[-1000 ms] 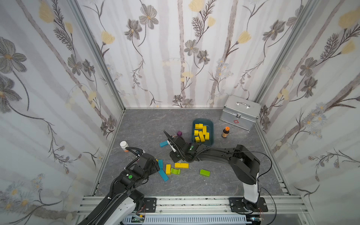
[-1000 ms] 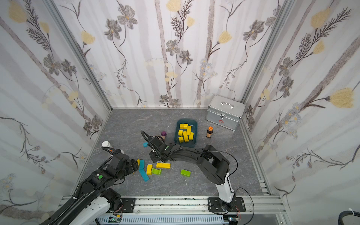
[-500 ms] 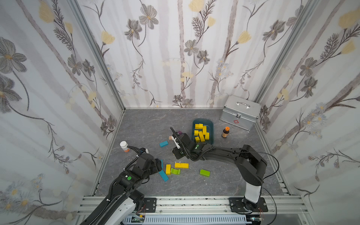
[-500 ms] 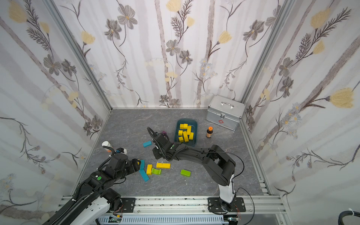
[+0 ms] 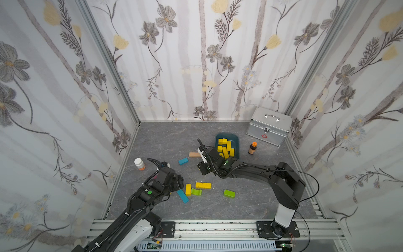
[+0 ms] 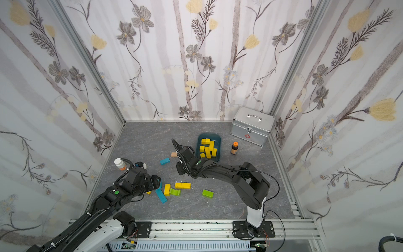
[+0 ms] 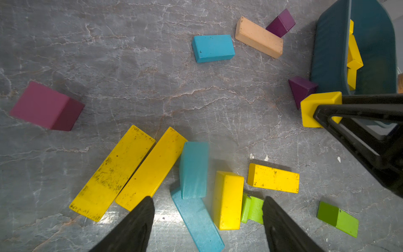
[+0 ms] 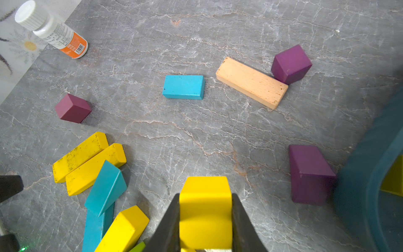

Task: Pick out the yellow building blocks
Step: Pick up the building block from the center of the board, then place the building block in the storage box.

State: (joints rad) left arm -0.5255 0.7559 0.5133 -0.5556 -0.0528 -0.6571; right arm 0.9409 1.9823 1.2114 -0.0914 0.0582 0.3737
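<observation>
My right gripper [image 8: 205, 196] is shut on a yellow block [image 8: 205, 209], held above the floor near the teal tray [image 5: 237, 139]; the left wrist view also shows that block [image 7: 318, 107]. Several yellow blocks [image 5: 225, 146] lie in the tray. My left gripper [image 7: 207, 203] is open over a loose cluster. In it are two long yellow bars [image 7: 113, 174] [image 7: 152, 168] and two shorter yellow blocks [image 7: 227, 200] [image 7: 273, 179]. In both top views the left gripper [image 5: 176, 181] [image 6: 156, 181] is left of the floor blocks [image 5: 203, 185] and the right gripper [image 5: 201, 169] is beyond them.
Teal blocks [image 7: 194, 170], lime-green blocks [image 5: 229, 193], purple blocks [image 8: 309, 172] and a tan bar [image 5: 194, 154] lie on the grey floor. A white pill bottle [image 5: 139, 164] stands by the left wall. A brown bottle [image 5: 252, 148] and a silver case [image 5: 269, 126] stand at the back right.
My right gripper has moved right and back toward the tray with the yellow block in it, uncovering the tan bar. My left gripper has moved a little right and back over the cluster.
</observation>
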